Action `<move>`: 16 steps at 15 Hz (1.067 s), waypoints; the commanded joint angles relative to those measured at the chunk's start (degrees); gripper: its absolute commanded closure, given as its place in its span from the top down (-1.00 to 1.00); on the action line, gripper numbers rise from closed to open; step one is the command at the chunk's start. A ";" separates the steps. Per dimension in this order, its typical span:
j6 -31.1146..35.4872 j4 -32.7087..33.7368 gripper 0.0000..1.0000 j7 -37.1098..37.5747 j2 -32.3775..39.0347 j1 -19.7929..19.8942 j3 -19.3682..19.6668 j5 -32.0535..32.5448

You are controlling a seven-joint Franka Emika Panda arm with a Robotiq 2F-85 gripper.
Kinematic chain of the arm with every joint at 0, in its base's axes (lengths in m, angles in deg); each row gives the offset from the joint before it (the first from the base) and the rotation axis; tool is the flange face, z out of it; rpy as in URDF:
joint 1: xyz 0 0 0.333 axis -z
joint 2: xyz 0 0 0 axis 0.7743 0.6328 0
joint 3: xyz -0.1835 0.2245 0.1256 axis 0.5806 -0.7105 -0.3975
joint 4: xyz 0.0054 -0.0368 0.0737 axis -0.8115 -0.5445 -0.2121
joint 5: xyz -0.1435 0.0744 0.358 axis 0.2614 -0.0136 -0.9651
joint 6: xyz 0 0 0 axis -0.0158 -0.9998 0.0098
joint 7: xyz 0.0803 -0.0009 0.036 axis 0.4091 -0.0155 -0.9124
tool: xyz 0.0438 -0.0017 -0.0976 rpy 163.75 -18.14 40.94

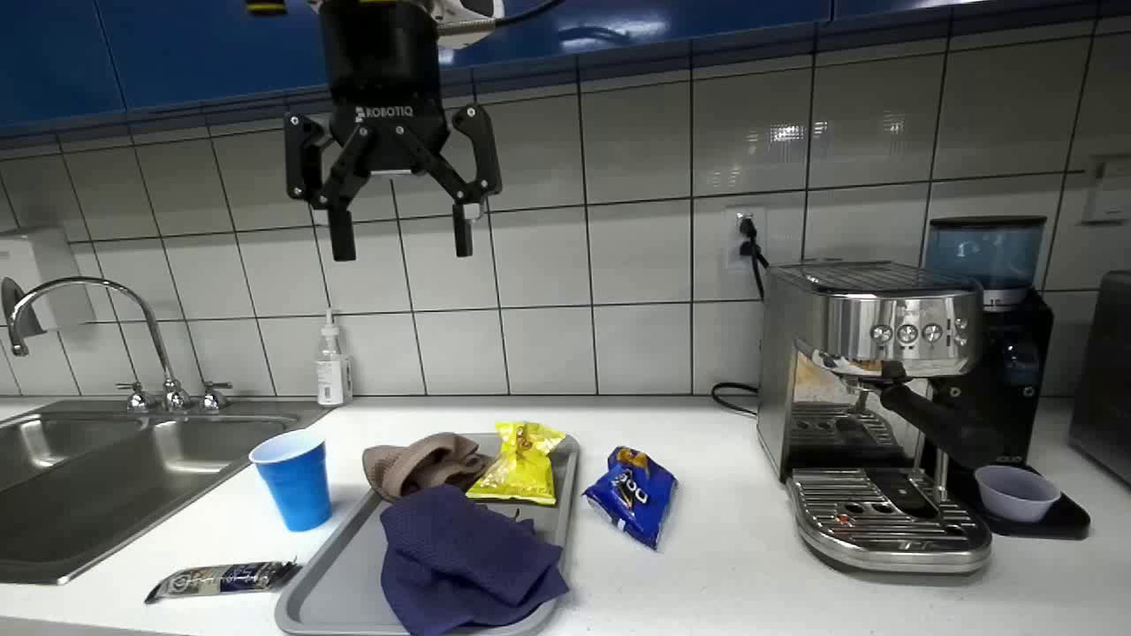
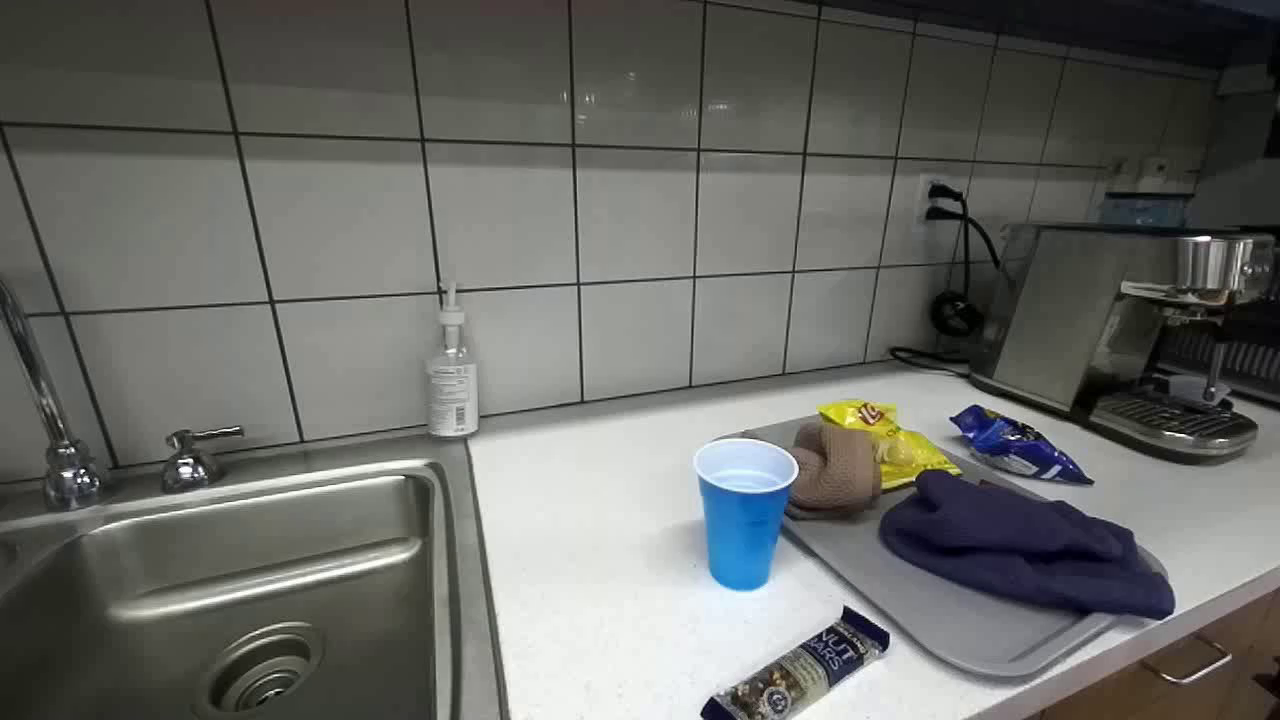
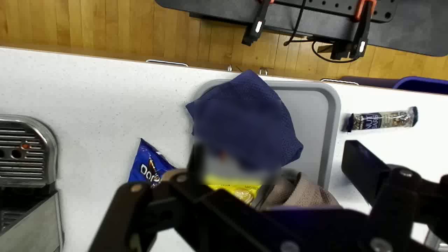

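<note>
My gripper [image 1: 403, 238] is open and empty, high above the counter, fingers down. In the wrist view, its spread fingers [image 3: 280, 161] frame a grey tray [image 3: 311, 122]. A crumpled navy cloth [image 1: 464, 561] lies on the tray's near part. A brown cloth [image 1: 424, 468] and a yellow chip bag [image 1: 521, 464] lie at its far end. A blue Doritos bag [image 1: 633, 496] lies on the counter beside the tray. A blue cup [image 2: 745, 530] stands upright on the opposite side, near a nut bar [image 2: 800, 675]. A blurred patch hides part of the wrist view.
A steel sink [image 2: 465, 560] with a faucet [image 1: 163, 344] is at one end. A soap bottle [image 1: 333, 367] stands by the tiled wall. A coffee machine [image 1: 875, 415] and a grinder [image 1: 998, 353] stand at the other end. Blue cabinets [image 1: 618, 26] hang overhead.
</note>
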 commanded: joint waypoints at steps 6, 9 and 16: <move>-0.04 0.09 1.00 -0.17 0.11 0.34 -0.30 -0.21; -0.04 0.09 1.00 -0.17 0.11 0.34 -0.30 -0.21; 0.28 -0.64 1.00 1.01 -0.51 0.44 -0.55 -0.95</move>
